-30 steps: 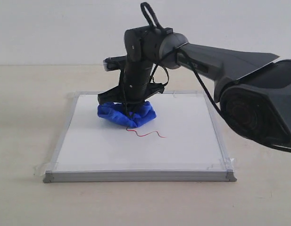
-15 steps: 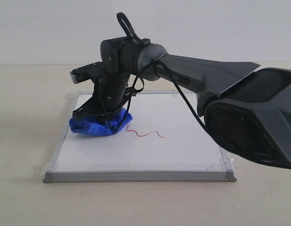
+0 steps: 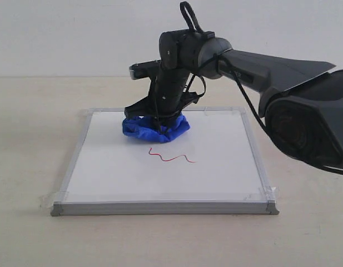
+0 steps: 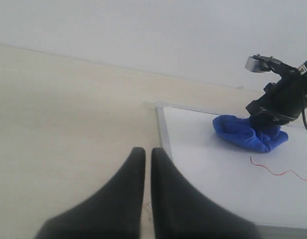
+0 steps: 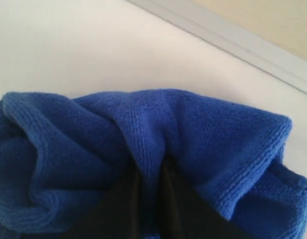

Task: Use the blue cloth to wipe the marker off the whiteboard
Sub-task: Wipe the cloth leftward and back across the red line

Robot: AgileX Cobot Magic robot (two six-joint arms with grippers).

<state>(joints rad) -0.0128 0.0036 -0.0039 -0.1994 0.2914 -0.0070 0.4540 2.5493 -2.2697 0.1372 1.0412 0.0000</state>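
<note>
The whiteboard (image 3: 165, 167) lies flat on the table. A thin red marker squiggle (image 3: 171, 156) runs across its middle. The bunched blue cloth (image 3: 155, 128) rests on the board just behind the squiggle, apart from it. My right gripper (image 3: 158, 129) points down into the cloth and is shut on a fold of it (image 5: 152, 164). My left gripper (image 4: 145, 155) is shut with nothing in it, hovering beside the board's frame, out of the exterior view. From the left wrist view I see the cloth (image 4: 248, 132), the squiggle (image 4: 277, 171) and the board (image 4: 218, 169).
The beige table (image 3: 32, 139) surrounds the board on all sides. The right arm's bulky dark body (image 3: 304, 117) fills the right of the exterior view above the board's right edge. A white wall (image 3: 76, 33) stands behind.
The right gripper swept the cloth left toward the board's left edge, then back right and farther back. The red squiggle looks unchanged.
</note>
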